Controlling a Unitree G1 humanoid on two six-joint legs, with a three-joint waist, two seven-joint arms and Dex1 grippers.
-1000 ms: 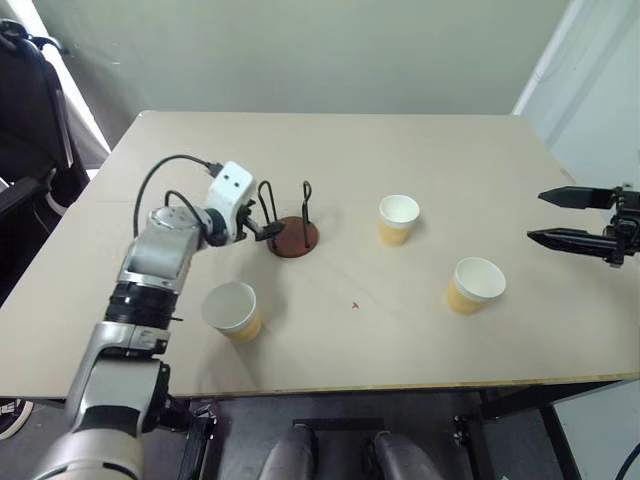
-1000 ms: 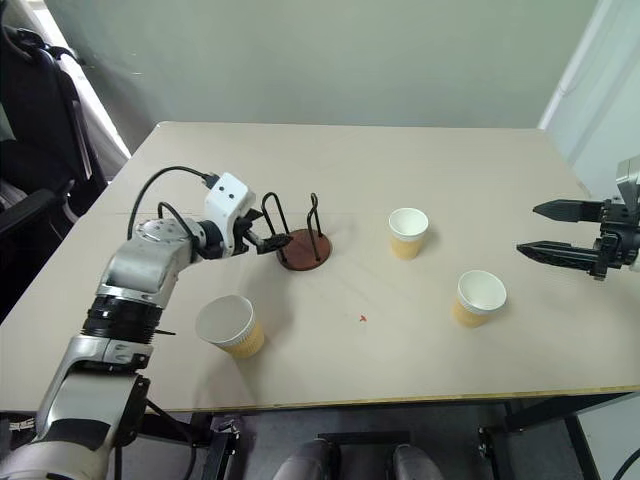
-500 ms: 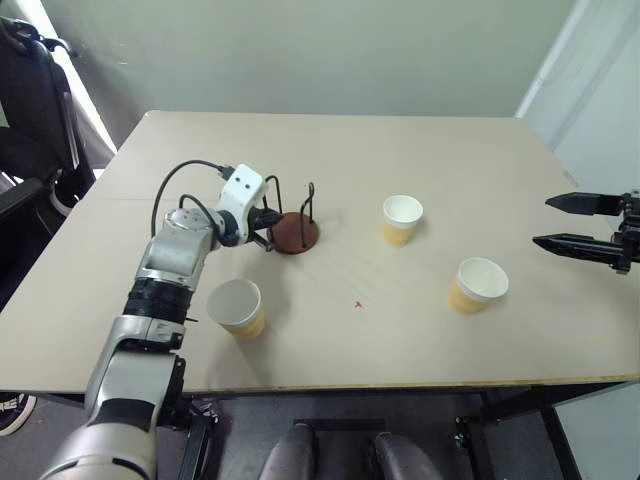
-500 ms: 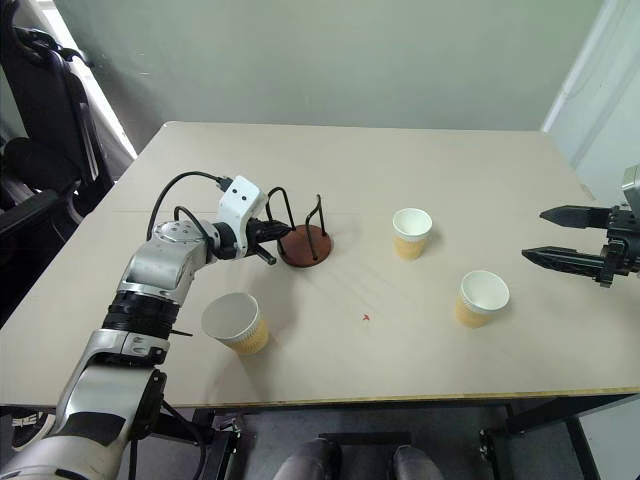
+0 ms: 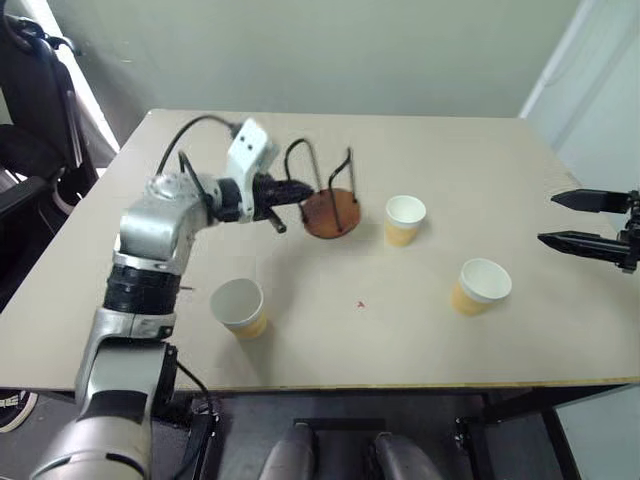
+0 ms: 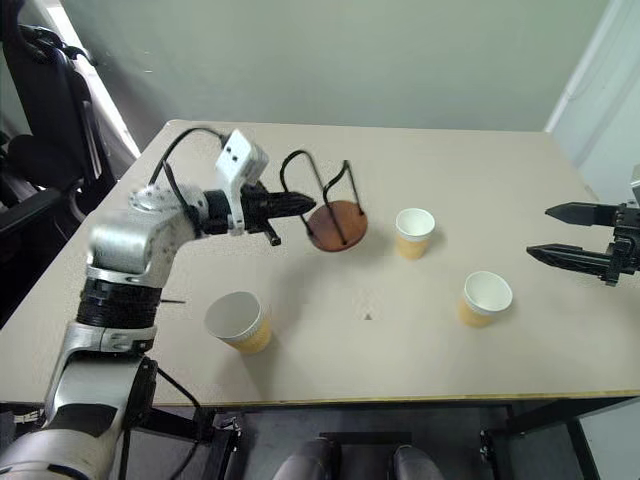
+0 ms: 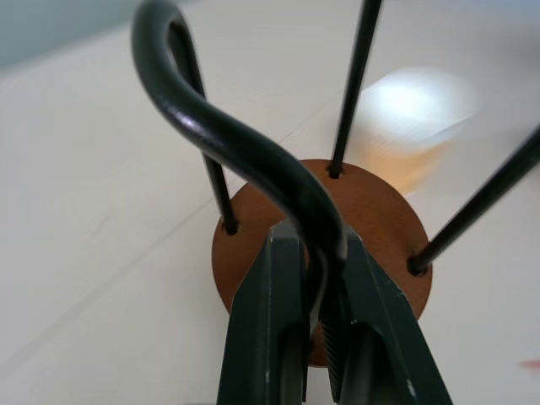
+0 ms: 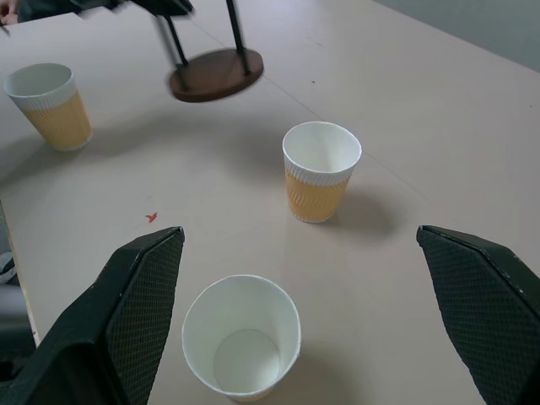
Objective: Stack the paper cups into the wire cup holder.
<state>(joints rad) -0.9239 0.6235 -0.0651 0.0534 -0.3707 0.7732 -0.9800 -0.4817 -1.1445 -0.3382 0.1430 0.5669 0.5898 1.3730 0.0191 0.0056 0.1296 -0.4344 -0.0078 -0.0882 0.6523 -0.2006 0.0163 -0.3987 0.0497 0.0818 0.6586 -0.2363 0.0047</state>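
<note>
left gripper (image 6: 296,204) is clamped on a loop of the wire cup holder (image 6: 335,215) (lifted, tilted); right gripper (image 5: 590,220) gapes empty; three paper cups (image 5: 238,306) remain unstacked.

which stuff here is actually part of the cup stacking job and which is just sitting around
Part of the job:
- wire cup holder, lifted off the table, one wire loop pinched in the left gripper
- three paper cups, upright on the table
- right gripper, open

Just around:
- small red mark on the table
- black chair beside the table
</note>
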